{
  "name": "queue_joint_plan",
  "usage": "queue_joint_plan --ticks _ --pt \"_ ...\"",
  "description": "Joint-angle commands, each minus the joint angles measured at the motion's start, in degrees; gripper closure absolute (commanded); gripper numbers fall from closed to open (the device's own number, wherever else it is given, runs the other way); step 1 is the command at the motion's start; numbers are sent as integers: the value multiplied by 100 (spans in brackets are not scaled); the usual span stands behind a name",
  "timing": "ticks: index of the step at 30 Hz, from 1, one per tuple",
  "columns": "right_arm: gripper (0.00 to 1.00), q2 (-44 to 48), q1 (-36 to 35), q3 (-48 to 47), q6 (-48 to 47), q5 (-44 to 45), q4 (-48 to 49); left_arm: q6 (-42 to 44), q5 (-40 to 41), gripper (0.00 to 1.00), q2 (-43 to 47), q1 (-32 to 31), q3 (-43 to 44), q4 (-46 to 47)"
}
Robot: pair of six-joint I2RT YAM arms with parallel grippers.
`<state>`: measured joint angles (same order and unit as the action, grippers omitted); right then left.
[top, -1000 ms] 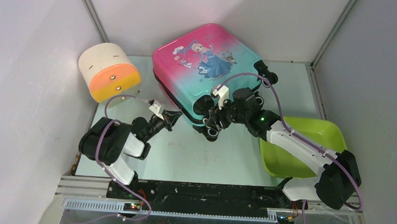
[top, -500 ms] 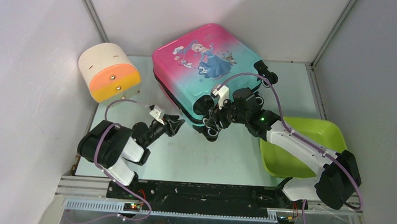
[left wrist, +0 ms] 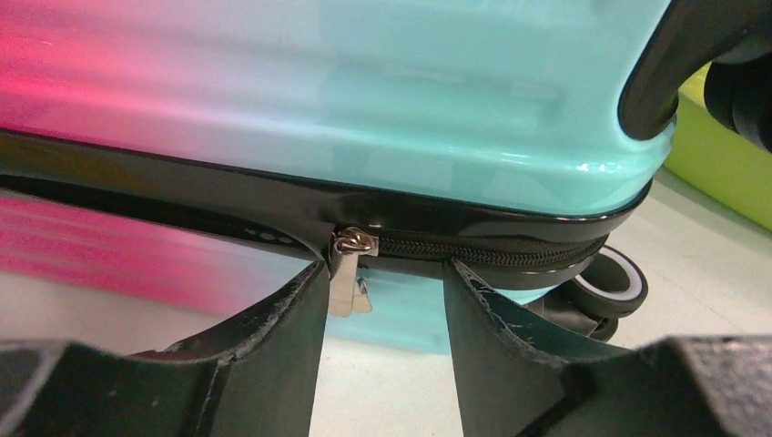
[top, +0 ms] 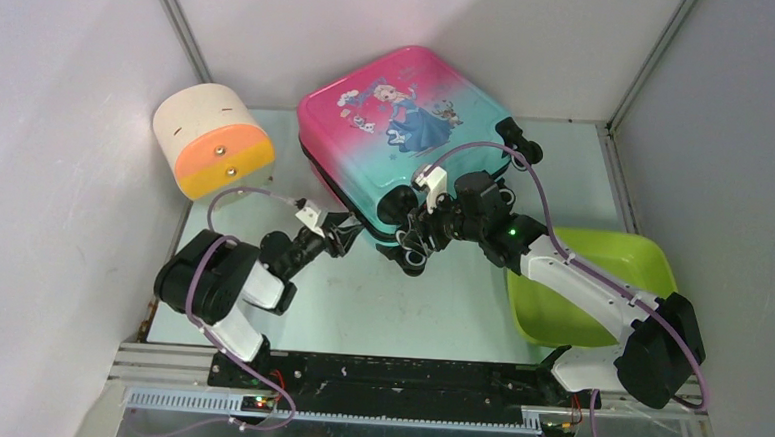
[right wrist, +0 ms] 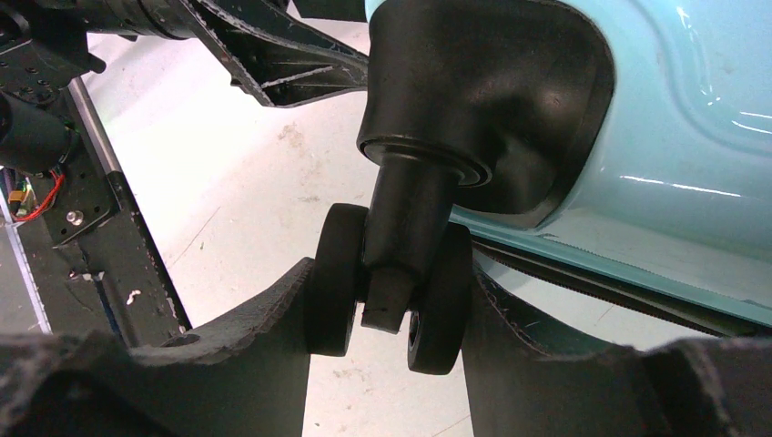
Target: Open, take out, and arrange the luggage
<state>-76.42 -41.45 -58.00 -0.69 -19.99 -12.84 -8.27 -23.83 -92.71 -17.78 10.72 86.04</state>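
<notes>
The luggage [top: 399, 109], a pink-to-teal hard-shell suitcase with a princess print, lies flat at the back of the table. My right gripper [top: 409, 248] is shut on its near twin black wheel [right wrist: 387, 291], one finger against each side. At the suitcase's front edge my left gripper [top: 346, 234] stands open. In the left wrist view the silver zipper pull [left wrist: 344, 278] hangs from the black zipper line [left wrist: 482, 250], just inside the left finger [left wrist: 291, 328] of the left gripper [left wrist: 384, 273]. The zipper looks closed to the right of the pull. Nothing is held there.
A cream-and-orange cylinder [top: 212, 139] lies at the back left. A lime-green tub [top: 601, 280] sits at the right, under the right arm. White walls close in the table on three sides. A second wheel [left wrist: 614, 282] shows beyond the left gripper.
My left gripper has gone from shut to open. The right gripper and the suitcase have not moved.
</notes>
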Motion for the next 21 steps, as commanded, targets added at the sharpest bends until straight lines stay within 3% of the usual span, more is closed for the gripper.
queue_joint_plan --ticks 1,21 --pt "100 144 18 -26 -417 -422 -13 502 -397 44 -153 -24 155 512" --pt "100 -58 5 -27 -324 -427 51 678 -960 56 -89 -146 299 512"
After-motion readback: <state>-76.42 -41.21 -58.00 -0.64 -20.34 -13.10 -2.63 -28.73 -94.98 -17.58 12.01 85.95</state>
